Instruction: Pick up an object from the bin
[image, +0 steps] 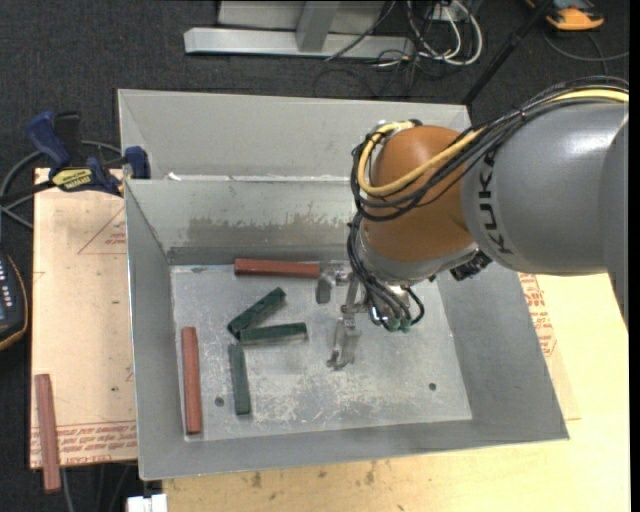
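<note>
— Grey metal bin (400, 390), scuffed floor, five small bars in it. Where is the end effector (340, 358)?

— Low in the middle of the bin, pointing down at bare floor, hanging under the orange cover (415, 190) of the arm that comes in from the right. I cannot tell whether it is wide or narrow, and nothing shows in its grip.

— What lies nearest?

— A dark green bar (272, 333), flat and straight-edged, lying left to right just to the left of the end effector, apart from it. A second green bar (256, 311) lies tilted just beyond it, the two meeting at their left ends.

— And the rest?

— A third green bar (240, 378) runs near to far, nearer and left. A red-brown bar (277, 268) lies along the far wall; another red-brown bar (190, 380) lies near to far by the left wall.
</note>
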